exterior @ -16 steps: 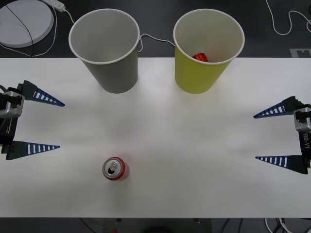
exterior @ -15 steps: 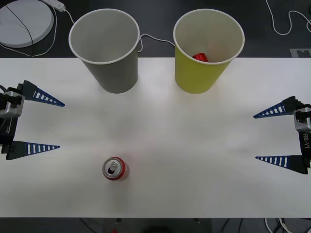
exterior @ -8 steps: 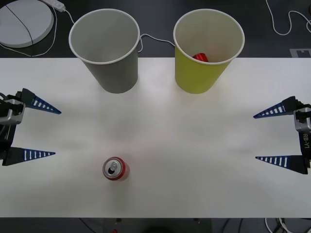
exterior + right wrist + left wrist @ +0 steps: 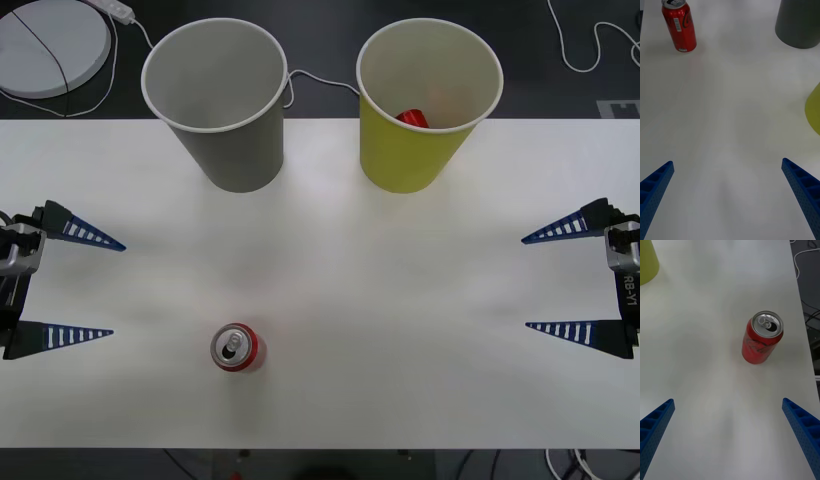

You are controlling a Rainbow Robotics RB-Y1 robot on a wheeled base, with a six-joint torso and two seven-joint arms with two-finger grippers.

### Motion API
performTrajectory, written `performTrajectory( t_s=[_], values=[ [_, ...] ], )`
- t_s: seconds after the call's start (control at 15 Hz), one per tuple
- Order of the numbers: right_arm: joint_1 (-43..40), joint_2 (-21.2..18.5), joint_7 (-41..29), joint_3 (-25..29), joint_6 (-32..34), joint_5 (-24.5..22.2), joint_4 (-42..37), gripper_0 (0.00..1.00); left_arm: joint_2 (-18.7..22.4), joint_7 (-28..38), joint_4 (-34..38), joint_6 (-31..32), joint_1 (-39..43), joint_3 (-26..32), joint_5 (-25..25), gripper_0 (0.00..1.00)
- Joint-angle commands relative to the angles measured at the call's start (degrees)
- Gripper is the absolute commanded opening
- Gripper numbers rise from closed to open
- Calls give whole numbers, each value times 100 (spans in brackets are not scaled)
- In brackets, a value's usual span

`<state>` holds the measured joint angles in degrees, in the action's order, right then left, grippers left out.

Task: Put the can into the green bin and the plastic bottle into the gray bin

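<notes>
Though upright, can (image 4: 237,347) beyond left fingers (image 4: 70,333)

Red can (image 4: 238,348), gray bin (image 4: 216,100), yellow-green bin (image 4: 428,100) perhaps holding something red

White table (image 4: 400,300), gray disc (image 4: 45,45), cables (image 4: 590,45)

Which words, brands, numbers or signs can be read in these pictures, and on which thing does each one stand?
"RB-Y1": printed sideways on the black body of the right claw, at the table's right edge.
Black script brand on the side of the red can: partly turned away, too unclear to read.
White label patch on the same can: print too small to read.
Gray bin and green bin: no text.
</notes>
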<state>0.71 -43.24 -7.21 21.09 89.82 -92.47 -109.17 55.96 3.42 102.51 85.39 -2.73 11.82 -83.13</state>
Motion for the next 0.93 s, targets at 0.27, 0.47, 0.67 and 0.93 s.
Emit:
performTrajectory(
  t_s=[0.27,0.47,0.67,0.93],
  values=[
    [0,0,0,0,0,1,1,100,-6,-1441,-1163,-295,18,-470,711,100],
    [0,0,0,0,0,1,1,100,2,-2056,-1743,-330,0,-742,1168,100],
    [0,0,0,0,0,1,1,100,-15,-2671,-2437,-330,-96,-1191,1810,100],
    [0,0,0,0,0,1,1,100,-15,-3585,-3281,-330,-325,-1876,2469,100]
  ],
)
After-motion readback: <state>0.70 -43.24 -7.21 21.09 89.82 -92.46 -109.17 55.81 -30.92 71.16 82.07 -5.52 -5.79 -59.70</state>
